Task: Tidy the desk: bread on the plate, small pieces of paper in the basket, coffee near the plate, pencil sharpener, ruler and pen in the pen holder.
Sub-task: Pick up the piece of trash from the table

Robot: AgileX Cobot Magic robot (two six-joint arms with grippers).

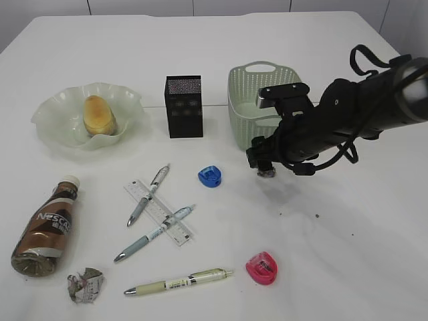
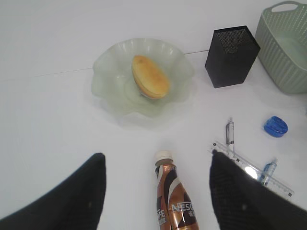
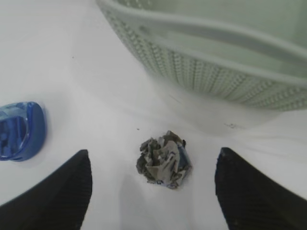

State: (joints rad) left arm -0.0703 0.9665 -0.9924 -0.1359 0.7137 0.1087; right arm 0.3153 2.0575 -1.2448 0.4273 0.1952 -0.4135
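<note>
White desk: right end effector (image 3: 152, 191) gapes around crumpled paper (image 3: 163, 159), basket (image 3: 225, 57) just behind, blue sharpener (image 3: 20, 130) left.

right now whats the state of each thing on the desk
bread: on the plate
coffee bottle: lying down, capped
basket: upright
pen holder: upright
crumpled paper: on the desk, between open right gripper fingers
left gripper: open, raised, short of coffee bottle
</note>
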